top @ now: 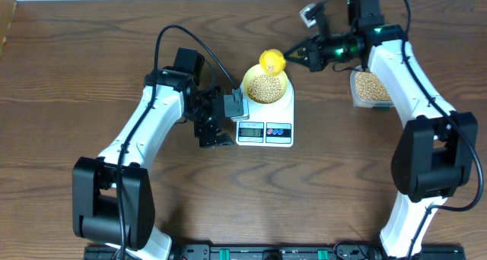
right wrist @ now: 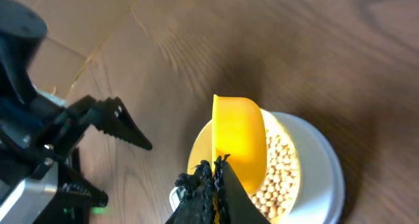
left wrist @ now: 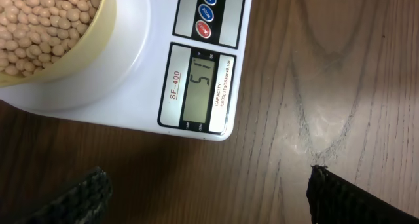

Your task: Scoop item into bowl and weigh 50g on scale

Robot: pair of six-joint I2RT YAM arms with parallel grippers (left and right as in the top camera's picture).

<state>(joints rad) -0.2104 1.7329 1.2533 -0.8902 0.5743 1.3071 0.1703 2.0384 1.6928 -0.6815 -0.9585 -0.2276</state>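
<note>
Left wrist: scale (left wrist: 131, 86) LCD (left wrist: 198, 86) reads approx 51, beans (left wrist: 46, 21) in bowl (left wrist: 105, 34) on platform. Right gripper (top: 295, 56) clamps scoop (top: 272, 61) over bowl. Left gripper (left wrist: 208, 201) jaws wide, empty. Prob slightly over: add none, lift out a few beans gently.

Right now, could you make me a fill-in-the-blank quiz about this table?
The pale yellow bowl of soybeans stands on top of the white ____. The scoop clamped in the right hand is coloured ____. The left hand is open and holds ____.
Missing words: scale; yellow; nothing.
</note>
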